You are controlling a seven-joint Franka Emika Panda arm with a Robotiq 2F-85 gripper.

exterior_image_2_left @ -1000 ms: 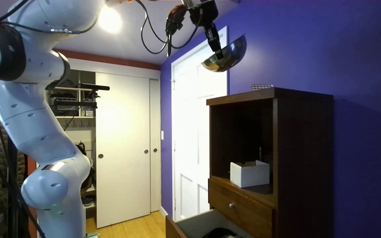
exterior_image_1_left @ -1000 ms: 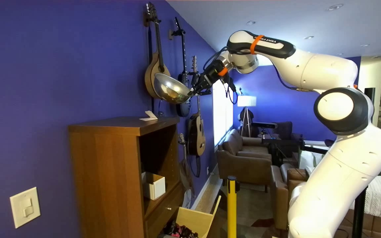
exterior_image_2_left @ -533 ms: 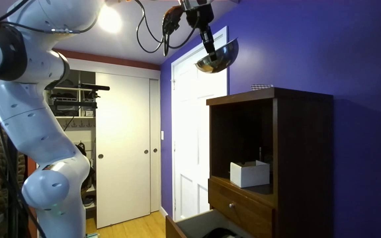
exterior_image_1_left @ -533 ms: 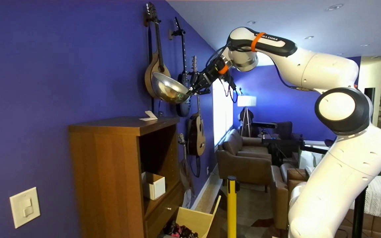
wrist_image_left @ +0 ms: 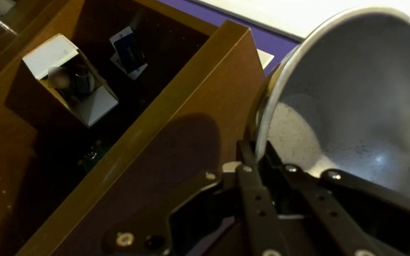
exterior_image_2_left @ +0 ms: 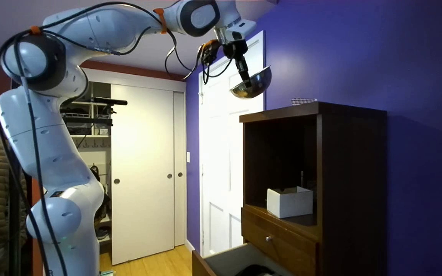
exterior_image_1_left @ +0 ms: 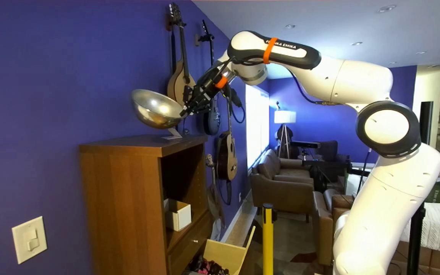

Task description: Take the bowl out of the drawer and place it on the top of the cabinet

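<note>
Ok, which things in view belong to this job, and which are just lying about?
Job: the gripper, shut on the tilted bowl; the open drawer; the cabinet.
Just there: white box inside the cabinet; folded card on its top; yellow post; hanging guitars.

In an exterior view: camera near cabinet point(exterior_image_1_left: 122, 206), above top level, facing along purple wall point(exterior_image_1_left: 48, 72) toward sofa point(exterior_image_1_left: 281, 189). In an exterior view: camera below top level, facing white door point(exterior_image_2_left: 221, 165). In both exterior views: arm point(exterior_image_1_left: 388, 202), cabinet, drawer point(exterior_image_1_left: 224, 252), bowl point(exterior_image_1_left: 157, 109). Wrist view: close-up, downward past gripper point(wrist_image_left: 258, 156), into bowl.
</note>
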